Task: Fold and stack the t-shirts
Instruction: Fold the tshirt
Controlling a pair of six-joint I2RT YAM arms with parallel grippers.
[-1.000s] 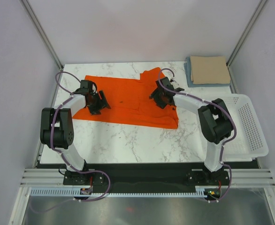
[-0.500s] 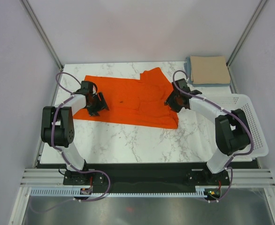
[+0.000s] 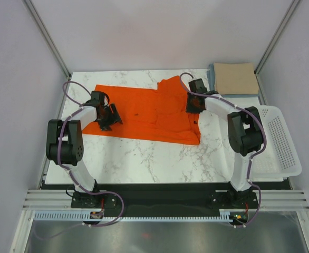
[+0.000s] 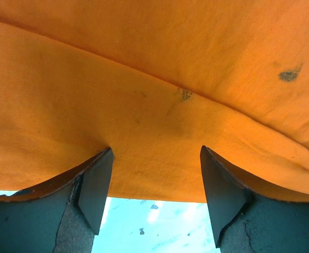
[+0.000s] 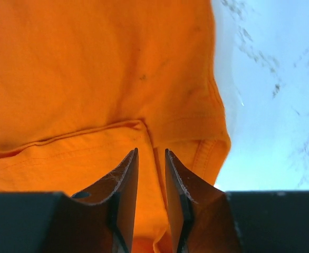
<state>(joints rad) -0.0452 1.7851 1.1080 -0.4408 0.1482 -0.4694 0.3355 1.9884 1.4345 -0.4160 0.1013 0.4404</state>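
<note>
The bright orange t-shirt (image 3: 144, 113) lies spread out on the marble table (image 3: 144, 158), with its right part folded over. My left gripper (image 3: 111, 117) is at the shirt's left side, open, its fingers straddling the cloth edge (image 4: 155, 153) with nothing pinched. At the folded right edge, near the top, my right gripper (image 3: 192, 105) has its jaws drawn close on a ridge of orange cloth (image 5: 151, 152) beside a hem (image 5: 91, 137). A tan t-shirt (image 3: 234, 78) lies folded on a light blue one (image 3: 213, 83) at the back right corner.
A white perforated basket (image 3: 281, 142) stands at the table's right edge, beside the right arm. Bare marble shows in front of the orange shirt and right of it (image 5: 270, 105). Frame posts rise at both back corners.
The right arm swung from the shirt's middle right towards the back right edge, and its jaws narrowed onto the cloth. The left gripper has not moved.
</note>
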